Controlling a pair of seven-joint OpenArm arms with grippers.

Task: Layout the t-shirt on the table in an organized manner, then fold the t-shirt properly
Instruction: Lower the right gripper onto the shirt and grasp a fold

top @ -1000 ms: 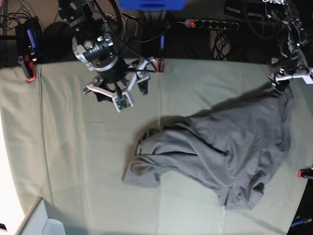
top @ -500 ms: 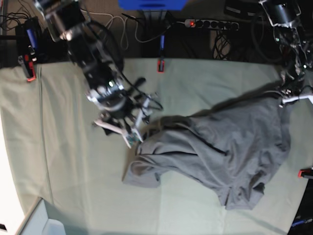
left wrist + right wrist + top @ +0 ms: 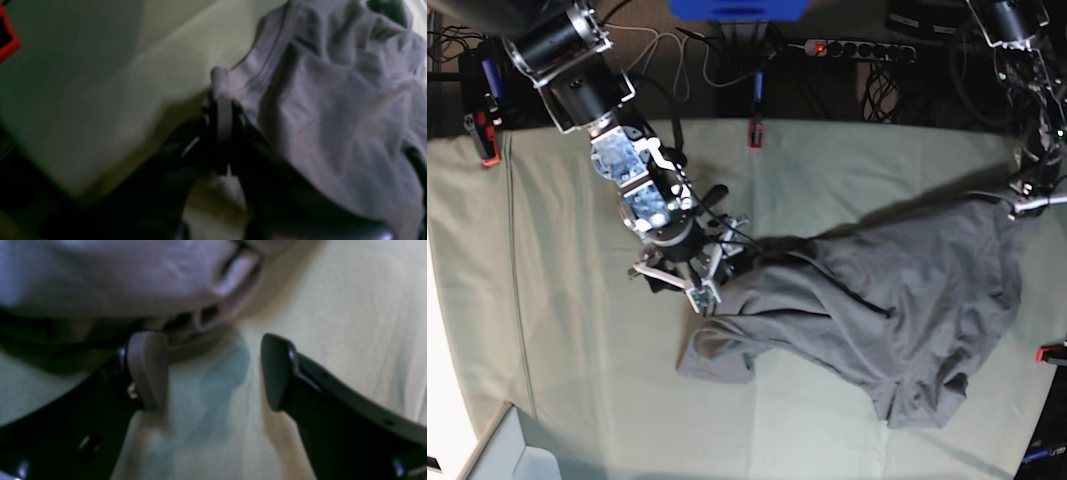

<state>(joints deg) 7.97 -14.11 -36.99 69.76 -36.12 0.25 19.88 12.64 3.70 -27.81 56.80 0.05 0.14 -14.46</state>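
Left wrist view: one shirt (image 3: 333,110), grey, crumpled; left gripper (image 3: 222,113) with jaws pinched tight on a hemmed edge of it, over the pale green tabletop (image 3: 110,83); one red clamp (image 3: 8,43) at the far corner. Right wrist view: right gripper (image 3: 213,370), jaws spread wide and holding nothing, low over the tabletop, the shirt's edge just beyond the pale fingertip (image 3: 146,366) (whether touching, cannot tell). Base view: one shirt (image 3: 897,310), bunched on the right half of the tabletop (image 3: 577,340); two arms, the right gripper (image 3: 692,275) at its left edge, the left gripper (image 3: 1027,195) at its far right corner; three red clamps visible. Step judged: laying out, not folding. Next move calls for the right jaws to close on the near edge, then both arms drawing apart to spread the cloth flat.
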